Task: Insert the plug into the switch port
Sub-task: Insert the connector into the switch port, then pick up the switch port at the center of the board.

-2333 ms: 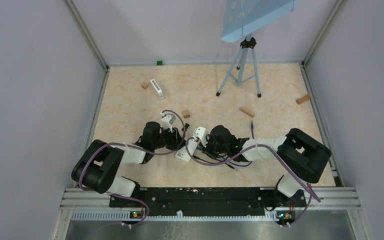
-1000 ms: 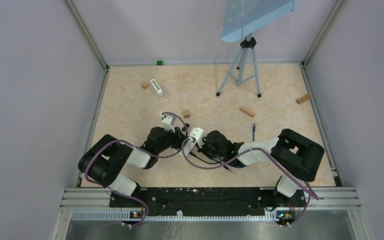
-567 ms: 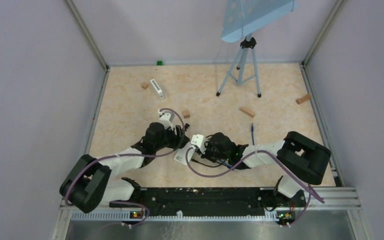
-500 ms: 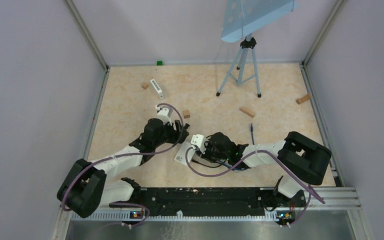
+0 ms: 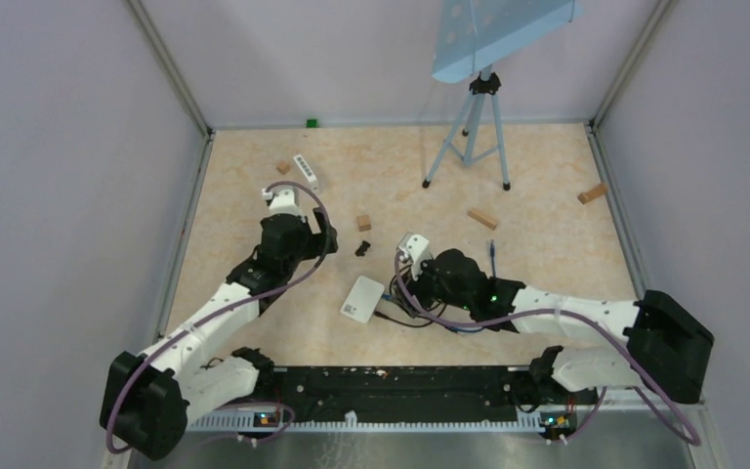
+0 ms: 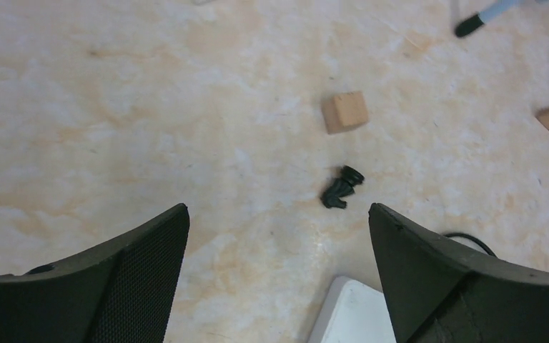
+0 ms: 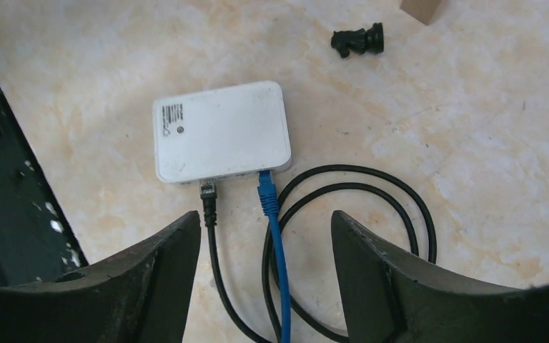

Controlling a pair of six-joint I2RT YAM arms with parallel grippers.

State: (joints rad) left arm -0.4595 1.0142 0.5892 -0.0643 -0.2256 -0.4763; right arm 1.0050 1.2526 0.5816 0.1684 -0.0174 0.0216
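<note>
The right pincer [image 7: 263, 227] hangs with its jaws apart and empty. Just beyond its fingertips the black plug [image 7: 208, 191] and the blue plug [image 7: 266, 187] sit side by side against the port edge of the switch [image 7: 220, 132]. Both look entered, though how deep cannot be told.

Each plug is a small, hard moulded piece. It is best pinched on the boot behind the tip, never on the black cable [image 7: 372, 179], which is limp and loops springily.

The switch is a smooth white plastic box with rounded corners. It is probably light and ready to skid on the bench [image 7: 472, 143] when pushed (so hold it by its long sides).

The left pincer [image 6: 279, 214] is also wide apart and holds nothing. It is over mottled beige surface near a wooden cube [image 6: 344, 111] and a small black part [image 6: 342, 187].
</note>
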